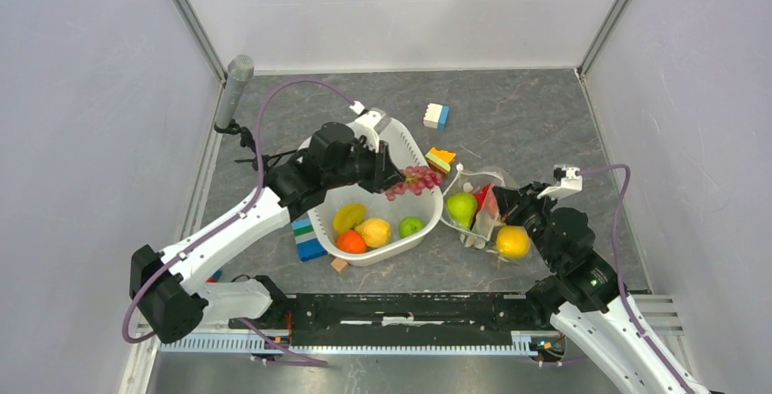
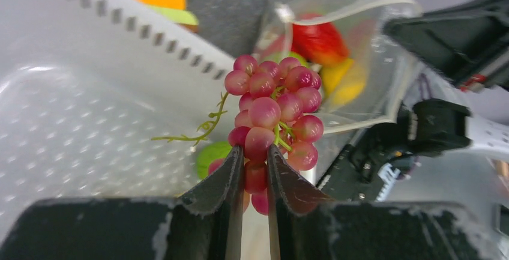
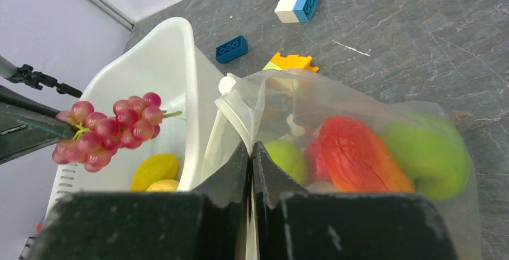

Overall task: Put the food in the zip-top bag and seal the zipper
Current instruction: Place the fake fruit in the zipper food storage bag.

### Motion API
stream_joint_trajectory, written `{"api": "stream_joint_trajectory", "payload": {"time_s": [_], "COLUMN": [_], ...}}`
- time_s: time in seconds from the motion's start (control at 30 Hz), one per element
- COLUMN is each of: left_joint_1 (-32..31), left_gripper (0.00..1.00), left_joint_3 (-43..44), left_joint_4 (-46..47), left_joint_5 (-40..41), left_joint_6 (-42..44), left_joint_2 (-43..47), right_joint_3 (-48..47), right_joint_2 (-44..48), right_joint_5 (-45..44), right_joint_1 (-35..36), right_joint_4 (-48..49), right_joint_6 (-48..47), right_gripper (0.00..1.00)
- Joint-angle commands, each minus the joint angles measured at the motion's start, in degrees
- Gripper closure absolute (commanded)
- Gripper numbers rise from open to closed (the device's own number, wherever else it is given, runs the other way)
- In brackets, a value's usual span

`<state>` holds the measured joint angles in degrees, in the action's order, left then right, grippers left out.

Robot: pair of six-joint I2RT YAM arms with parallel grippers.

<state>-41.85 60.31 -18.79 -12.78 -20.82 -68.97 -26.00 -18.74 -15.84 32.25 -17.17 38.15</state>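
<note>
- White tub [image 1: 382, 257]: sits below and behind the left jaws on the worktop [image 1: 546, 112]. Its near rim lies between the left jaws and the bag, so carry the load clear over it.
- Zip-top bag [image 3: 360, 110]: extends ahead of the right jaws, which are clenched on its mouth edge and hold it raised. It already contains a red fruit [image 3: 354, 152] and green fruit [image 3: 426, 152]. The zipper [image 3: 231, 107] hangs unsealed just ahead of the right jaws.
- Grapes [image 2: 273, 113]: grasped at one end by the clenched left jaws, with the bunch projecting forward. The bag mouth lies ahead and to the right of them.
- Procedure: keep the mouth held wide, advance the bunch fully past the zipper, then release. The opening looks narrow, so the dangling stem may snag on the lip.
- Remaining fruit: an orange [image 1: 350, 242] and a green apple [image 1: 411, 227] lie in the tub below the left jaws.
- Orange block [image 1: 441, 158]: rests beyond the bag mouth, off the travel line.
</note>
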Motion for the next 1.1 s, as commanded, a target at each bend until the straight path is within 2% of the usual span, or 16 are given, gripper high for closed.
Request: {"api": "stream_joint_trajectory", "payload": {"time_s": [0.0, 0.33, 0.67, 0.87, 1.0, 1.07], "left_joint_1": [-4.8, -9.8, -13.6, -15.2, -16.0, -16.3], "left_gripper": [0.90, 0.90, 0.91, 0.92, 0.92, 0.95], "left_joint_3": [3.0, 7.3, 14.5, 20.7, 20.9, 19.5], "left_joint_4": [9.4, 9.4, 14.6, 16.1, 18.0, 22.4], "left_joint_5": [-3.2, 1.8, 5.6, 3.6, 1.0, -0.5], "left_joint_6": [-5.3, -8.3, -13.2, -15.2, -16.4, -18.7], "left_joint_2": [-0.8, -9.7, -21.0, -27.0, -30.2, -31.7], "right_joint_3": [-1.3, -2.1, -2.0, -2.0, -1.1, -0.8], "right_joint_2": [-0.2, -0.3, -0.2, 0.0, 0.7, 1.1], "right_joint_5": [1.2, 3.4, 9.8, 11.9, 11.0, 10.3], "right_joint_1": [0.0, 0.0, 0.0, 0.0, 0.0, 0.0], "right_joint_4": [2.8, 3.9, 8.7, 9.9, 9.6, 9.5], "right_joint_6": [0.7, 0.4, 0.1, 0.7, 1.4, 1.8], "right_gripper": [0.91, 0.91, 0.91, 0.91, 0.91, 0.91]}}
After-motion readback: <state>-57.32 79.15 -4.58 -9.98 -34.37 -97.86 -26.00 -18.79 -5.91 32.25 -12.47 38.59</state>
